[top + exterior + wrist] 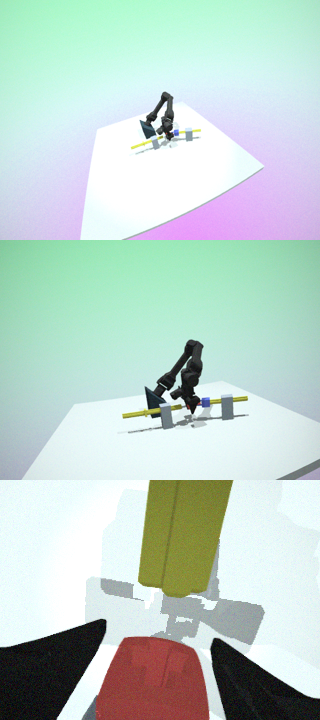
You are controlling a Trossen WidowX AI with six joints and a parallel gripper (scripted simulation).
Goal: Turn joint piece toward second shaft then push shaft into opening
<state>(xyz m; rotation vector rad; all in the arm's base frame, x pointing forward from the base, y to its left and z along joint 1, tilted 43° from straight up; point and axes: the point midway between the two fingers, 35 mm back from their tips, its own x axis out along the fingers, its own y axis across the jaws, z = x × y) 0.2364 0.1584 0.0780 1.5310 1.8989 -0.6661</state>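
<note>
The red square joint piece point(188, 406) point(155, 680) is mostly hidden by the fingers in the top and exterior views. My gripper point(159, 634) point(192, 409) is open around it, with a gap on each side in the wrist view. The second shaft point(136, 146) point(134, 414) point(185, 530) is yellow, with a small collar, and passes through its grey block point(155, 143) point(166, 418). Its end faces the joint piece, roughly in line, with a gap between them. The first shaft point(196, 130) point(240, 398) runs through the other grey block point(189, 136) point(227, 409) to a blue hinge part point(176, 132) point(205, 402).
The arm's dark wedge-shaped base point(147, 130) point(154, 405) stands behind the left block. The arm arches up from it and down over the joint. The blocks stand on a white table top point(168, 186) point(155, 454), with shadows beneath the shafts.
</note>
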